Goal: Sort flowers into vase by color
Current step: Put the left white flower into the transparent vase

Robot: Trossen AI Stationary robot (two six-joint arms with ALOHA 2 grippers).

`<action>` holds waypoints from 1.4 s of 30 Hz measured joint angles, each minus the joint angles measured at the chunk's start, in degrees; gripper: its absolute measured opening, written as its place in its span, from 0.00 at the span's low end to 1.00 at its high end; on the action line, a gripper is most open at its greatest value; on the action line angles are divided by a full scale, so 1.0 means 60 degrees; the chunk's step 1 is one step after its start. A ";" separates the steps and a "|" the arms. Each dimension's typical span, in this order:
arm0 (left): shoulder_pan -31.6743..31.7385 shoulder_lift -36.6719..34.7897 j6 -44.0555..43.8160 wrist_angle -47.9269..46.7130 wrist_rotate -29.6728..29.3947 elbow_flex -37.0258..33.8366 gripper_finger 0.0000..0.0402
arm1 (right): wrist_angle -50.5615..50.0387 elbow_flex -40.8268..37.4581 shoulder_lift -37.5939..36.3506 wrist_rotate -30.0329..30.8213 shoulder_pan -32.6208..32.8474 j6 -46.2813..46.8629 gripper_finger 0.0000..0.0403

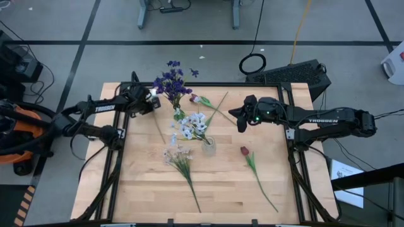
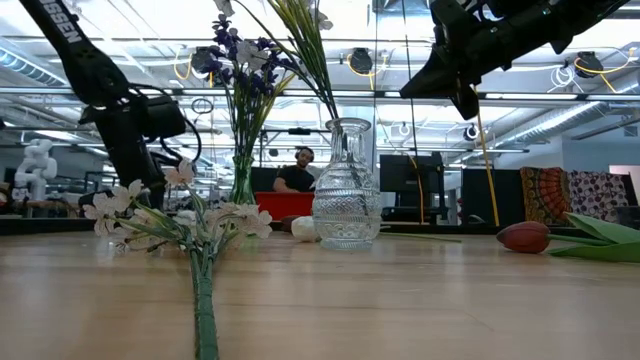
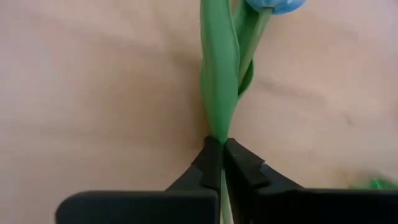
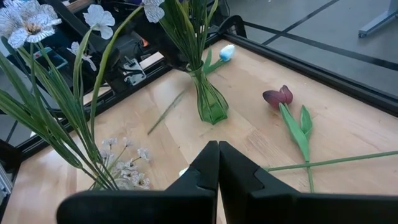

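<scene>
A green vase (image 1: 176,102) at the far left holds purple flowers (image 1: 172,79). A clear vase (image 1: 209,147) holds white-lilac flowers (image 1: 192,126). My left gripper (image 1: 153,99) is beside the green vase, shut on a white tulip (image 4: 227,53); the tulip's stem (image 1: 158,129) trails toward the near edge. My right gripper (image 1: 240,120) is shut and empty above the table's far right. A pale spray (image 1: 179,156) and a dark red tulip (image 1: 244,151) lie flat on the table. A second red tulip (image 1: 204,100) lies at the far side. My left gripper (image 3: 222,142) pinches the white tulip's green stem just below its leaves (image 3: 219,124) between its two fingers. The fingers come from above. The white bud (image 3: 273,5) lies ahead of the fingertips, and the stem runs back between the fingers (image 3: 224,193). Whether the tulip is off the table I cannot tell.
A bare green stem (image 1: 221,104) crosses the far red tulip's stem. The black frame (image 1: 208,84) rims the table. Bare wood (image 1: 145,189) lies at the near left. A person (image 2: 297,175) sits in the room behind the table.
</scene>
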 joint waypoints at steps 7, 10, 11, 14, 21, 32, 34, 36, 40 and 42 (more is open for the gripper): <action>-0.0247 -0.2301 0.0082 -0.0516 0.0236 -0.0005 0.01 | -0.0171 0.0000 0.0000 -0.0007 0.0063 0.0116 0.00; -0.0399 -0.3531 0.0339 -0.1024 0.0024 0.0131 0.01 | -0.0168 0.0000 0.0000 -0.0001 0.0060 0.0114 0.00; -0.0475 -0.3895 0.0611 -0.1349 -0.0057 0.0243 0.01 | -0.0168 0.0000 0.0000 -0.0001 0.0060 0.0112 0.00; -0.0670 -0.4844 0.1303 -0.2660 -0.0290 0.0793 0.00 | -0.0164 0.0000 0.0000 0.0002 0.0060 0.0112 0.00; -0.1459 -0.6504 0.2609 -0.3858 -0.0936 0.2533 0.00 | -0.0157 0.0000 0.0000 0.0059 0.0056 -0.0070 0.00; -0.2228 -0.6890 0.4540 -0.4959 -0.1380 0.5591 0.00 | -0.0121 0.0000 0.0000 0.1455 0.0049 0.0819 0.00; -0.2406 -0.6893 0.4780 -0.4925 -0.1027 0.5865 0.00 | -0.0192 0.0000 0.0000 0.1662 0.0049 0.1135 0.00; -0.2591 -0.6894 0.4843 -0.4816 -0.0710 0.6005 0.00 | -0.0369 0.0004 0.0000 0.1820 0.0049 0.1438 0.00; -0.3012 -0.6931 0.4850 -0.4236 0.0152 0.6103 0.00 | -0.1106 0.0004 0.0000 0.2037 0.0049 0.2476 0.00; -0.3265 -0.6948 0.4834 -0.4067 0.0498 0.6104 0.00 | -0.1505 0.0004 0.0000 0.2035 0.0052 0.3013 0.00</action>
